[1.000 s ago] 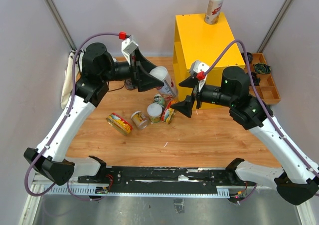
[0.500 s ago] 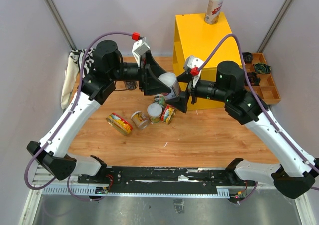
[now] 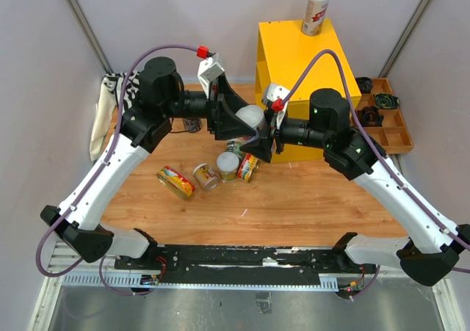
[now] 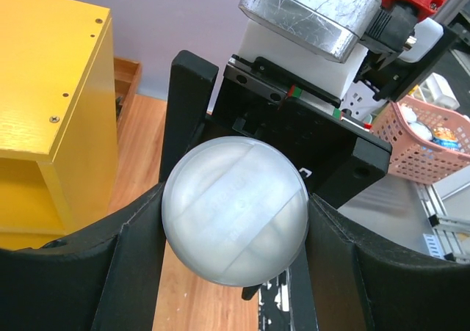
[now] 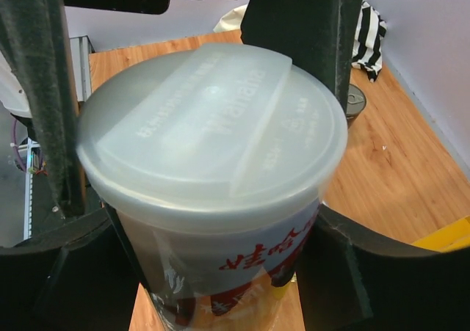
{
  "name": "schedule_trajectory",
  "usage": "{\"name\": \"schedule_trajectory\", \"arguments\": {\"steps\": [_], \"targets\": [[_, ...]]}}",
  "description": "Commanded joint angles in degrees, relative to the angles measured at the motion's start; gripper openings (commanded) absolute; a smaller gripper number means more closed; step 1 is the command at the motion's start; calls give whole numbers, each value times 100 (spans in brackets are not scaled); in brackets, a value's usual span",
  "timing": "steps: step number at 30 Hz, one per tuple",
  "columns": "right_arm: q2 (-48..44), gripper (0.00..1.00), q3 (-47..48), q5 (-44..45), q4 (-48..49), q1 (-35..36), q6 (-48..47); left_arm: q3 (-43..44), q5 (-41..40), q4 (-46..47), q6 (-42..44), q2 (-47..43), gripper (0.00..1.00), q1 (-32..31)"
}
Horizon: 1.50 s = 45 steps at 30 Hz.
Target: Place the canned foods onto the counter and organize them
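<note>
A tall white-lidded can (image 3: 250, 117) with red print hangs above the wooden table, between both arms. My left gripper (image 3: 239, 119) is shut on it; its lid (image 4: 235, 210) fills the gap between the black fingers (image 4: 132, 261). My right gripper (image 3: 260, 136) comes from the other side, and its fingers (image 5: 352, 272) press the same can (image 5: 213, 162) lower on the body. The yellow counter (image 3: 301, 59) stands behind, with one tall can (image 3: 316, 12) upright on top. Several cans lie on the table below, among them a yellow-and-red one (image 3: 175, 182) and a white-lidded one (image 3: 228, 165).
A wooden compartment tray (image 3: 389, 118) with black round parts sits right of the counter. A striped cloth (image 3: 110, 103) hangs at the left wall. A dark can (image 5: 356, 103) stands on the table beyond the held one. A pink basket (image 4: 433, 136) lies past the table's near edge.
The left arm carried the white-lidded can rightward toward the counter. The right arm swung left to meet it, and its jaws closed from wide open onto the can.
</note>
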Motion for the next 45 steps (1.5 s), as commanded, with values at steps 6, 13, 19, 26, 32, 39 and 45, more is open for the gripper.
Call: {"name": "schedule_trajectory", "arguments": {"steps": [6, 13, 19, 26, 32, 39, 45], "targets": [[-85, 10, 165, 193, 204, 64, -59, -95, -1368, 566, -46, -483, 67, -44], [-125, 5, 182, 359, 300, 62, -40, -350, -2454, 1074, -229, -781, 99, -43], [-211, 4, 187, 591, 474, 60, -58, -543, -3381, 1397, -361, -986, 99, -47], [0, 3, 739, 1244, 782, -76, -194, -1265, -5262, 1863, -609, -1474, 99, -48], [373, 3, 1202, 1615, 1318, -486, -157, -1718, -6263, 1770, -631, -1763, 99, -48], [948, 2, 1569, 2069, 2121, -1124, -86, -2407, -6828, 1882, -614, -1985, 99, -43], [1613, 2, 1882, 2454, 2952, -1667, 83, -2806, -6992, 2099, -611, -2072, 99, -44]]}}
